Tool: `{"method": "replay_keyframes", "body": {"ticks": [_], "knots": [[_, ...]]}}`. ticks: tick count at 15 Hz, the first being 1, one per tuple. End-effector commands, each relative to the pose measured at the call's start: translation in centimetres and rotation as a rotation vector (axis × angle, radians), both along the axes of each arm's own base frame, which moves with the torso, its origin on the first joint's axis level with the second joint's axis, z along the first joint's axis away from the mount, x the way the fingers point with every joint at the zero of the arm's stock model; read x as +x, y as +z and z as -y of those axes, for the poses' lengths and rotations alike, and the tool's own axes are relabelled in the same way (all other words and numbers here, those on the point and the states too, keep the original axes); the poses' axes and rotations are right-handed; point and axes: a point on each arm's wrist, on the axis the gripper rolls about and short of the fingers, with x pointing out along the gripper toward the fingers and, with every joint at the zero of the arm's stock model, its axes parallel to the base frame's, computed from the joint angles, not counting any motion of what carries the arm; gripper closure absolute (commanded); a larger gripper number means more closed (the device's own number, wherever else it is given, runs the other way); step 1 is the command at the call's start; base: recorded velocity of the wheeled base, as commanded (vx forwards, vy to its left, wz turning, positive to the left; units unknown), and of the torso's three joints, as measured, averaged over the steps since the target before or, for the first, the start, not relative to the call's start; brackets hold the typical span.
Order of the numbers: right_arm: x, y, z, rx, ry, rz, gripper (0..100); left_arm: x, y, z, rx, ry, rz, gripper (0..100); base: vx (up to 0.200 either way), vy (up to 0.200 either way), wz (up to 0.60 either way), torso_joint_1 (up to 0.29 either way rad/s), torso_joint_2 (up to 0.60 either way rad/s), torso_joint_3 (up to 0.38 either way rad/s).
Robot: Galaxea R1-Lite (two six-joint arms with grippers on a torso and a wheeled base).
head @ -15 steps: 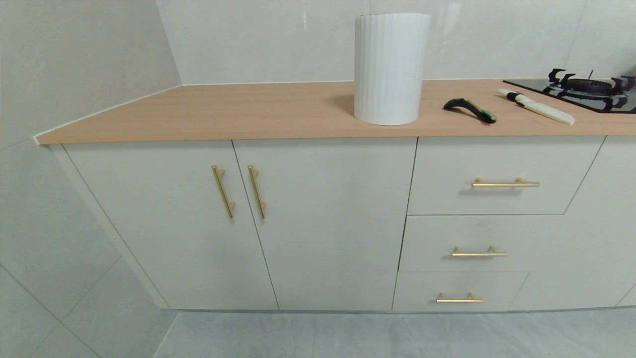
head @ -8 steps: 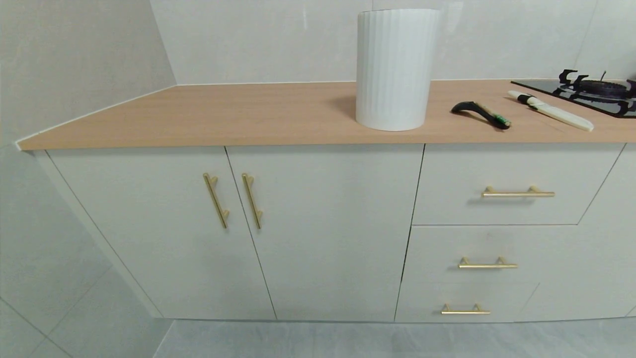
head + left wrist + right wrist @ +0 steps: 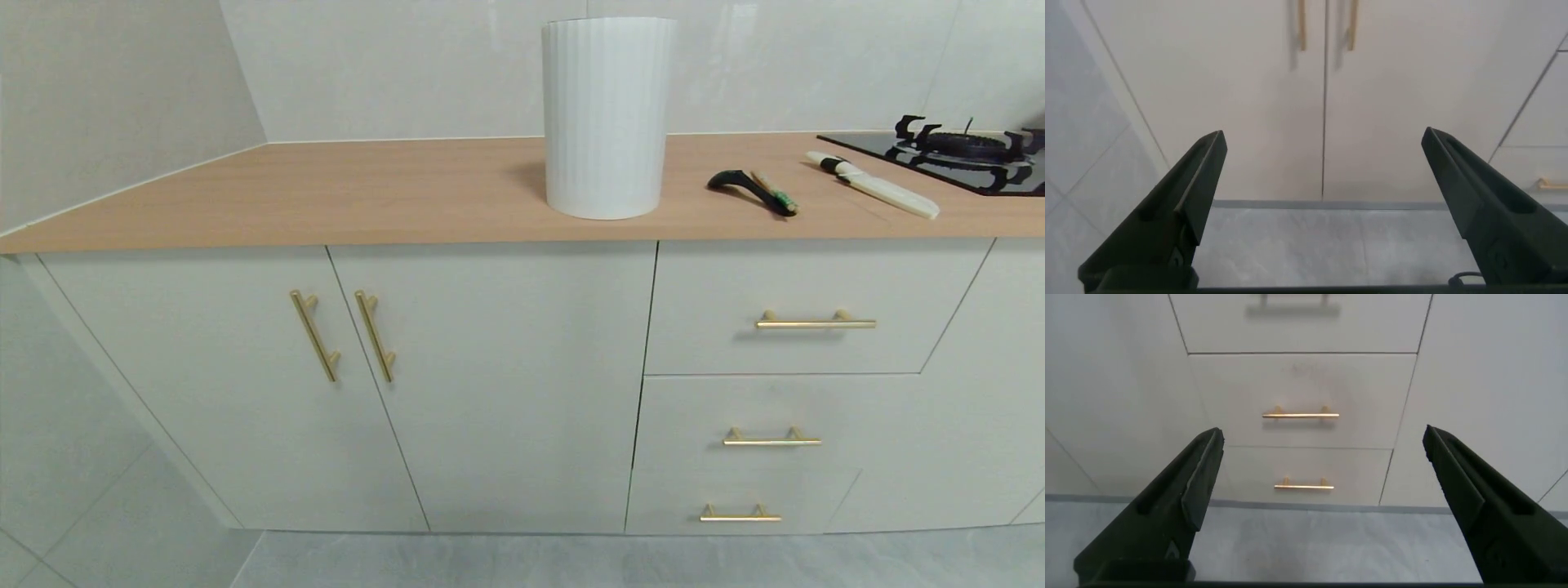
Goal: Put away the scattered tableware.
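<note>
On the wooden counter (image 3: 367, 192) stands a tall white ribbed holder (image 3: 605, 118). Right of it lies a black-handled peeler with a green tip (image 3: 753, 189), and farther right a white knife with a black band (image 3: 872, 183). My left gripper (image 3: 1323, 155) hangs low before the cabinet doors (image 3: 1323, 90), fingers spread wide with nothing between them. My right gripper (image 3: 1323, 449) is also open and empty, facing the lower drawers (image 3: 1300, 396).
A black hob with a burner grate (image 3: 963, 151) sits at the counter's far right. Below are two doors with gold handles (image 3: 343, 335) and three drawers with gold handles (image 3: 815, 322). Tiled walls close the left side and back; grey floor (image 3: 522, 563) lies below.
The head camera has moved: the whole scene shifted, with the counter edge a little lower and the things now further left. Nothing on the counter has moved.
</note>
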Motion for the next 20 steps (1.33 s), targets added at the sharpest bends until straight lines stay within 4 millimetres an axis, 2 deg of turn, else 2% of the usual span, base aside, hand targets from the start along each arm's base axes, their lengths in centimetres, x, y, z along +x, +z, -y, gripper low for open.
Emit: {"method": "replay_keyframes", "body": {"ticks": [1, 5, 6, 7, 8, 10, 11, 12, 15, 18, 20], "knots": [[0.0, 0.0, 0.0, -0.010, 0.001, -0.002, 0, 0.0, 0.0, 0.0, 0.001, 0.001, -0.001, 0, 0.000, 0.000, 0.00, 0.000, 0.00, 0.000], [0.0, 0.1, 0.0, -0.044, -0.004, 0.005, 0, 0.0, 0.0, 0.0, 0.001, 0.001, -0.001, 0, 0.000, 0.000, 0.00, 0.000, 0.00, 0.000], [-0.6, 3.2, 0.0, -0.022, 0.003, 0.077, 0, 0.0, 0.0, 0.0, 0.001, 0.001, -0.001, 0, 0.000, 0.000, 0.00, 0.000, 0.00, 0.000], [-0.4, 7.2, 0.1, 0.044, 0.031, 0.086, 0, 0.0, 0.0, 0.0, 0.001, 0.001, -0.001, 0, 0.000, 0.000, 0.00, 0.000, 0.00, 0.000], [1.2, 8.8, 0.0, 0.043, 0.069, -0.002, 0, 0.0, 0.0, 0.0, 0.001, 0.003, -0.001, 0, 0.000, 0.000, 0.00, 0.000, 0.00, 0.000], [5.5, 9.2, -0.2, -0.005, 0.054, -0.237, 0, 0.0, 0.0, 0.0, 0.001, 0.001, -0.001, 0, 0.000, 0.000, 0.00, 0.000, 0.00, 0.000], [7.2, 9.8, -0.3, -0.007, 0.056, -0.298, 0, 0.0, 0.0, 0.0, 0.001, 0.001, 0.001, 0, 0.000, 0.000, 0.00, 0.000, 0.00, 0.000], [9.7, 10.0, -0.5, -0.007, 0.072, -0.401, 0, 0.0, 0.0, 0.0, 0.001, 0.001, -0.001, 0, 0.000, 0.000, 0.00, 0.000, 0.00, 0.000], [16.1, 8.9, -1.2, 0.014, 0.169, -0.650, 0, 0.0, 0.0, 0.0, 0.001, 0.001, -0.001, 0, 0.000, 0.000, 0.00, 0.000, 0.00, 0.000], [21.8, 5.3, -1.7, 0.022, 0.180, -0.864, 0, 0.0, 0.0, 0.0, 0.001, 0.001, -0.001, 0, 0.000, 0.000, 0.00, 0.000, 0.00, 0.000], [24.6, 2.7, -1.9, 0.022, 0.178, -0.901, 0, 0.0, 0.0, 0.0, 0.001, 0.001, -0.001, 0, 0.000, 0.000, 0.00, 0.000, 0.00, 0.000]]}}
